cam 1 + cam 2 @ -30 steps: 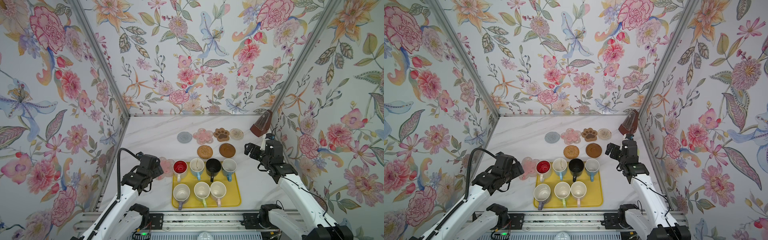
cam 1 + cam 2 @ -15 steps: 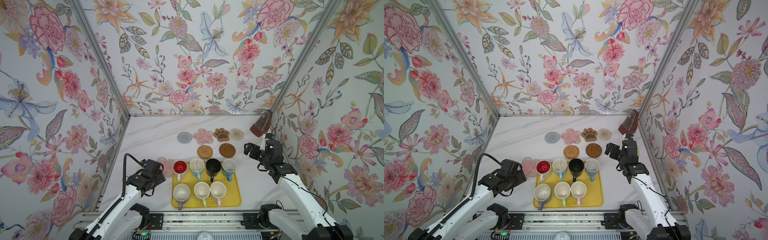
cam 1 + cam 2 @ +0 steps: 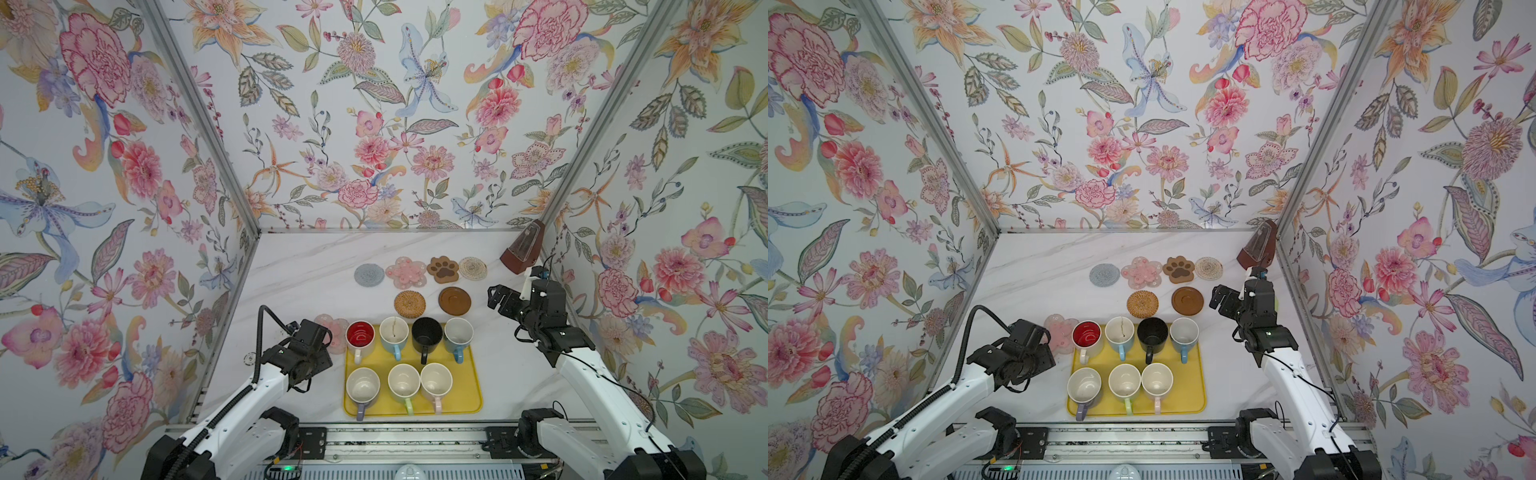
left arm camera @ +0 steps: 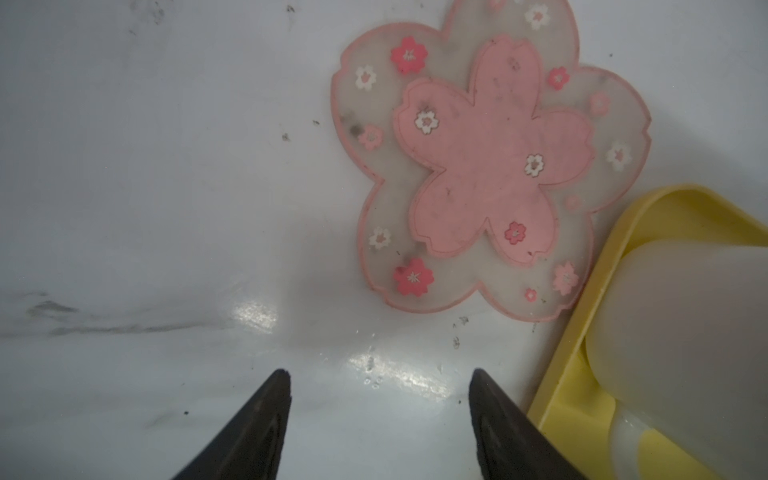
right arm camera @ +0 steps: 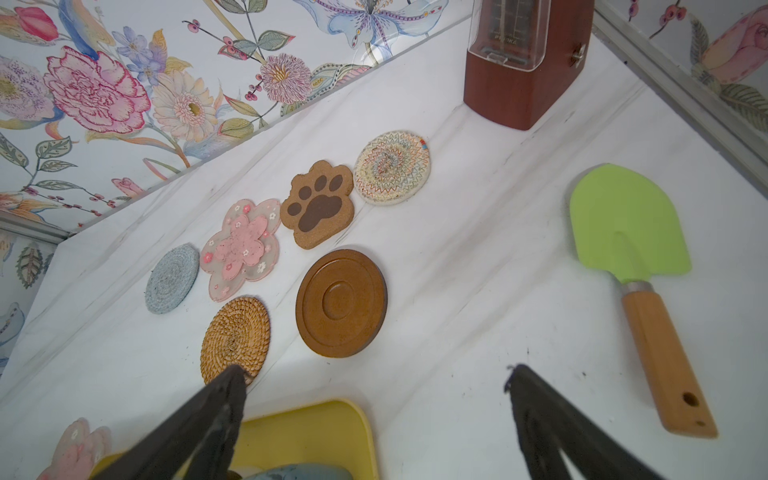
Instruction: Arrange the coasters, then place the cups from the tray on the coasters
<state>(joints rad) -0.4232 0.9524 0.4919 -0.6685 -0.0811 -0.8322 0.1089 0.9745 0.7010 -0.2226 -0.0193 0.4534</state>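
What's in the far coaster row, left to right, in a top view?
grey woven round coaster → pink flower coaster → brown paw coaster → beige woven round coaster → brown metronome, further right by the wall.

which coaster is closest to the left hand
The translucent pink flower coaster lying alone at the yellow tray's far left corner, just ahead of the left hand. The other pink flower coaster sits in the far row with the rest.
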